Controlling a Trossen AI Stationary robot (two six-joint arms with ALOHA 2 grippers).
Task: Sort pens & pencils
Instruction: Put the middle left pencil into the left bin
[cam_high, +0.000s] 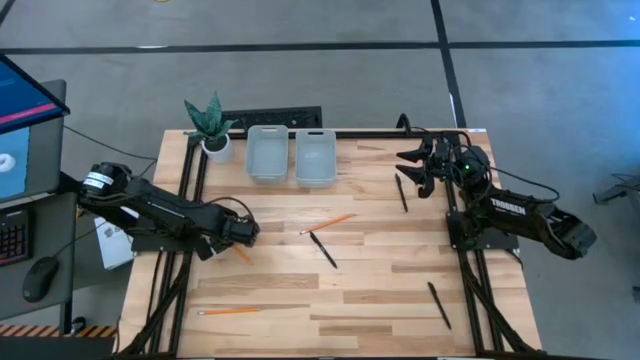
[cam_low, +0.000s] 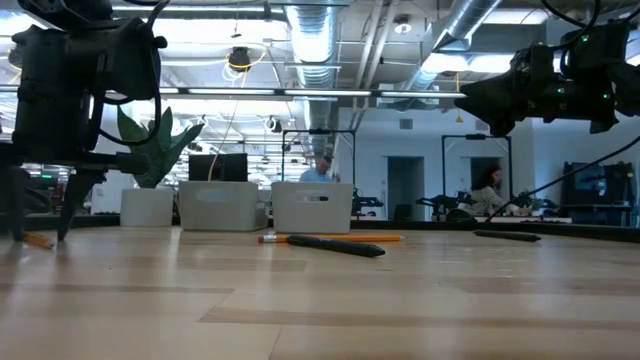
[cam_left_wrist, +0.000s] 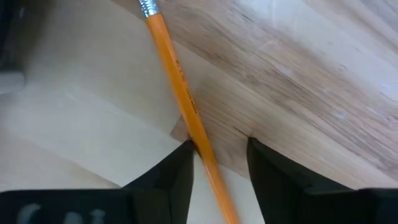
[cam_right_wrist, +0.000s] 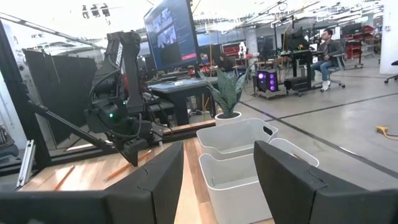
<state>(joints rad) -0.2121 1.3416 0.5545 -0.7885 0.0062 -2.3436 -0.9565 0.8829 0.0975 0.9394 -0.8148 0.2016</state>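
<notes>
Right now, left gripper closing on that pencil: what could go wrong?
1. In the left wrist view the pencil lies against one finger, a gap at the other: the left gripper may roll or skew it rather than grip.
2. The grip looks off-centre, so it might tilt when lifted.
3. The bins stand close together: wrong-bin drop possible.

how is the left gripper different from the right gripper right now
The left gripper is down at the table with an orange pencil lying between its fingers; the right gripper is raised, with nothing between its fingers. The left gripper works at the table's left side; the right gripper waits near the right rear corner, facing the two bins. Both have dark fingers.
</notes>
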